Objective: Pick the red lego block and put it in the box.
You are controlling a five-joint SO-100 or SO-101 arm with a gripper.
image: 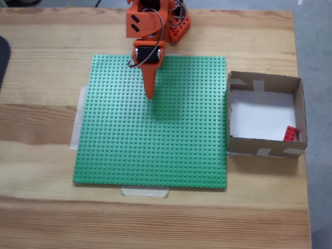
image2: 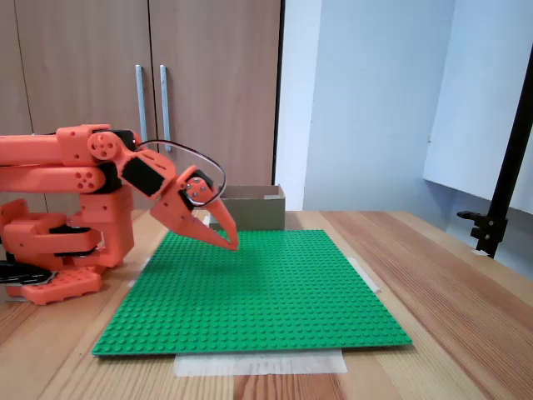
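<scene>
red lego block [image: 290, 134]: in box [image: 299, 104] corner, partly wall-hidden | end effector [image2: 231, 242]: fingers together, empty, above green baseplate [image: 155, 150]

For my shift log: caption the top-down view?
Red brick lies in the box; shut gripper hangs over the green baseplate.

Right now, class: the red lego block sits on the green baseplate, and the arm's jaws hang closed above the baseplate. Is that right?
Not quite. The red lego block lies inside the box, in its near right corner in the top-down fixed view. The rest holds: the jaws hang closed above the green baseplate.
</scene>
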